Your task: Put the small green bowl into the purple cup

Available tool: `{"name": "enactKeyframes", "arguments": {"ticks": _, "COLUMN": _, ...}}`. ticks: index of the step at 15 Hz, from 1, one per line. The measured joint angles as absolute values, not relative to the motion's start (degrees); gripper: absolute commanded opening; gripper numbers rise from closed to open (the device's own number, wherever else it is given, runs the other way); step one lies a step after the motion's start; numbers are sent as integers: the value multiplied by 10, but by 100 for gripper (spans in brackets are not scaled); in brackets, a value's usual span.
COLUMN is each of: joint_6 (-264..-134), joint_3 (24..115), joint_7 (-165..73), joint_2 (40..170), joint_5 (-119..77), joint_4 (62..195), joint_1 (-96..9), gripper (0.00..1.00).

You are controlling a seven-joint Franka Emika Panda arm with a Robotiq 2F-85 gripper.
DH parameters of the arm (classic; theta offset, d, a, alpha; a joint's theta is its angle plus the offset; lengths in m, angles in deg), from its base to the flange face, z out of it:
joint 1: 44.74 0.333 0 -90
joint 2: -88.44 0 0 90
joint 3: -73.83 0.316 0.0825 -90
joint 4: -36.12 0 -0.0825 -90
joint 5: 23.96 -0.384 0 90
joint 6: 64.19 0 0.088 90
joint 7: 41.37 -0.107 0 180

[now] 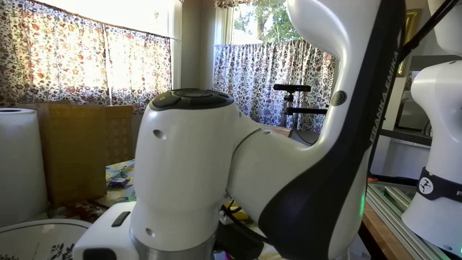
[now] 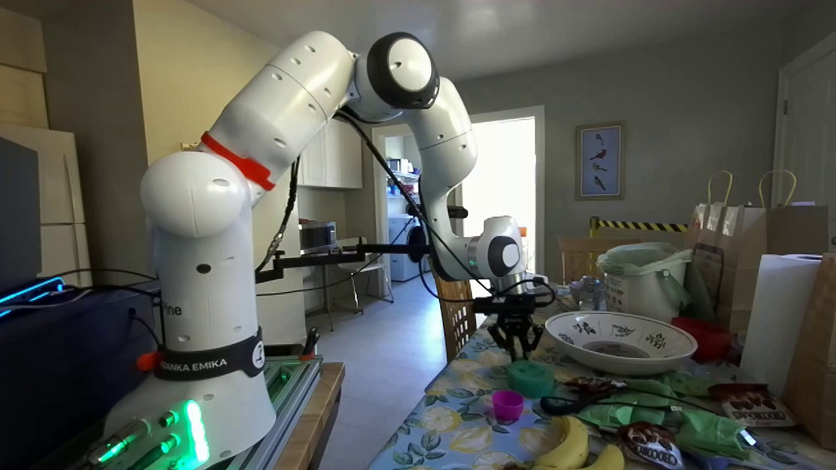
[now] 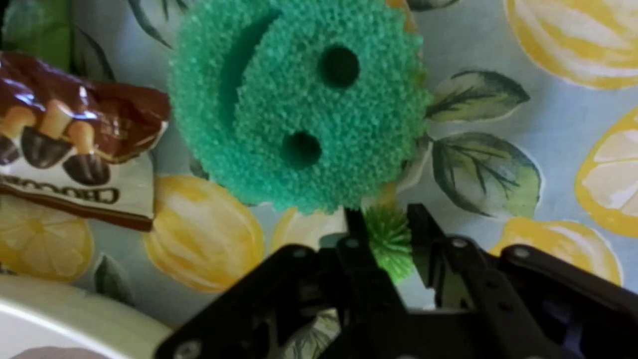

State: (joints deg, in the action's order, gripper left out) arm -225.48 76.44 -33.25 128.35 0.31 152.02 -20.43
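I see a fuzzy green ball (image 3: pixel 390 244), likely the task's small green "bowl", pinched in the end effector (image 3: pixel 386 219), so the grabbing step looks done. Next it needs to lift, go past the green sponge (image 2: pixel 530 380), and let go over the purple cup (image 2: pixel 507 406), which sits on the table (image 2: pixel 450 418) near that sponge.

Lg white bowl (image 2: pixel 614 363), leaf motif, on lemon-print tablecloth (image 2: pixel 444 418) — white bucket (image 2: pixel 635 292) nr it. Bananas (image 2: pixel 565 447) nr brown snack pkts (image 2: pixel 650 447). Framed bird pic (image 2: pixel 599 160) on wall (image 2: pixel 686 117) — also floral curtains (image 1: pixel 137 72).
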Motion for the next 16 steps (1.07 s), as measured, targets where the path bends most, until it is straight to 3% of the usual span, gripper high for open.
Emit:
{"name": "enactKeyframes", "arguments": {"ticks": 8, "joint_6": -2268, "joint_3": 759, "joint_7": -352, "joint_2": 1275, "joint_5": 3, "joint_4": 1520, "joint_1": -204, "gripper": 6}}
{"name": "enactKeyframes", "arguments": {"ticks": 16, "joint_6": -2116, "joint_3": 780, "joint_7": -475, "joint_2": 1168, "joint_5": -24, "joint_4": 1566, "joint_1": -188, "gripper": 6}}
